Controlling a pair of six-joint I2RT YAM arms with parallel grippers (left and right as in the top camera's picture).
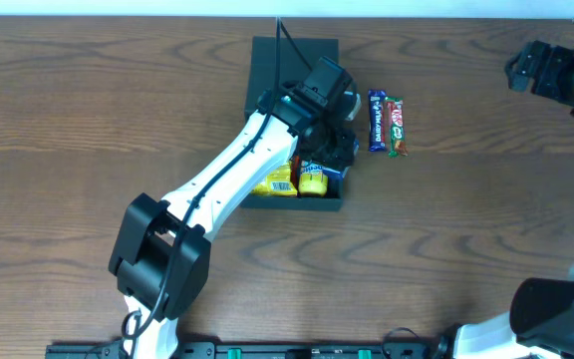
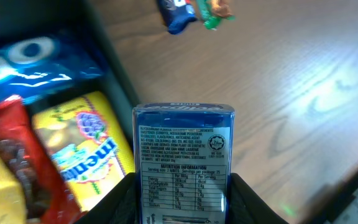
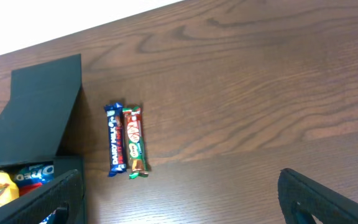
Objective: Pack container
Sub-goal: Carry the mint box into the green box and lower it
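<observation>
Placement step: a blue packet (image 2: pixel 183 143) is clasped by the left end effector (image 2: pixel 183 208) over the 3 o'clock rim of the open container (image 1: pixel 312 55), itself at 12 o'clock on the desk (image 1: pixel 486 219). Lowering inside and release are judged next. The right end effector (image 3: pixel 179 202) is released, empty.

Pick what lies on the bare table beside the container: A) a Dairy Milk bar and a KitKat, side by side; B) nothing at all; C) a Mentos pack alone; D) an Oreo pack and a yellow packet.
A: the Dairy Milk bar and the KitKat lie side by side on the wood next to the container, while the Mentos pack and Oreo pack sit inside it.
</observation>
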